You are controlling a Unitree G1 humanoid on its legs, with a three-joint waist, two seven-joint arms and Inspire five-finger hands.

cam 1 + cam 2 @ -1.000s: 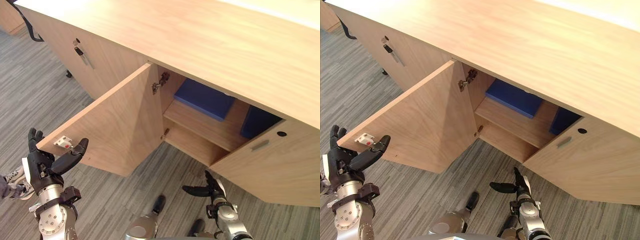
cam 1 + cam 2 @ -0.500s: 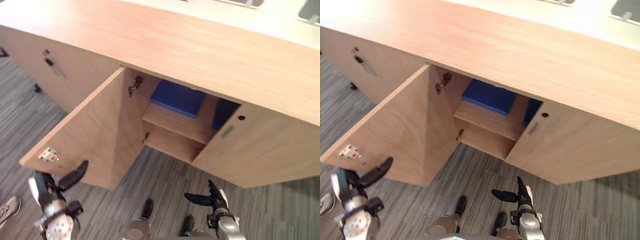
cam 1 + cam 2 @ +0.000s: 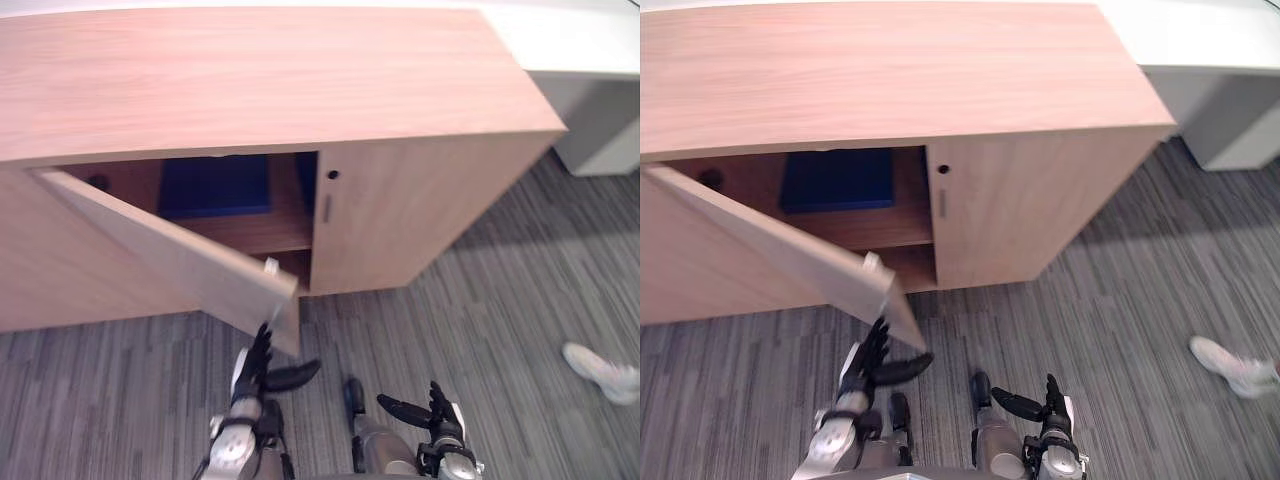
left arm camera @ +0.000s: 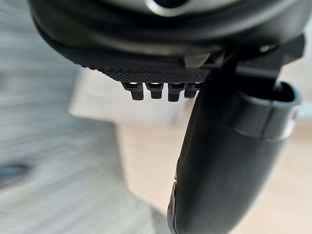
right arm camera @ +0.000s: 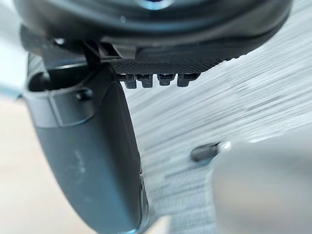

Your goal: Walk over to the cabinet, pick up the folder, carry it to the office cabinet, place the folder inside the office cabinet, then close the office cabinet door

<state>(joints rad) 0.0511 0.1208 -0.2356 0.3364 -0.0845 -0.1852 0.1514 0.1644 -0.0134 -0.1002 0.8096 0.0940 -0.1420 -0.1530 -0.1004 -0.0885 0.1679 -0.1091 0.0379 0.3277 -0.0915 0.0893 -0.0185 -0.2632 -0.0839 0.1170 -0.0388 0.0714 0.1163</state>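
Note:
The wooden office cabinet (image 3: 260, 90) stands in front of me with its left door (image 3: 170, 260) swung partway out. A blue folder (image 3: 215, 185) lies flat on the upper shelf inside, seen through the gap above the door. My left hand (image 3: 262, 368) is open just below the lower corner of the door's free edge, fingers straight up and thumb spread; its wrist view shows the thumb (image 4: 229, 161) in front of pale wood. My right hand (image 3: 432, 408) hangs open low over the carpet, holding nothing. The right door (image 3: 410, 210) is closed.
A person's white shoe (image 3: 603, 371) rests on the grey striped carpet (image 3: 500, 320) at the right. A white and grey unit (image 3: 590, 90) stands to the right of the cabinet.
The camera has swung round to face the cabinet's front. The left door now stands at a narrower angle, and my left hand sits at its free corner.

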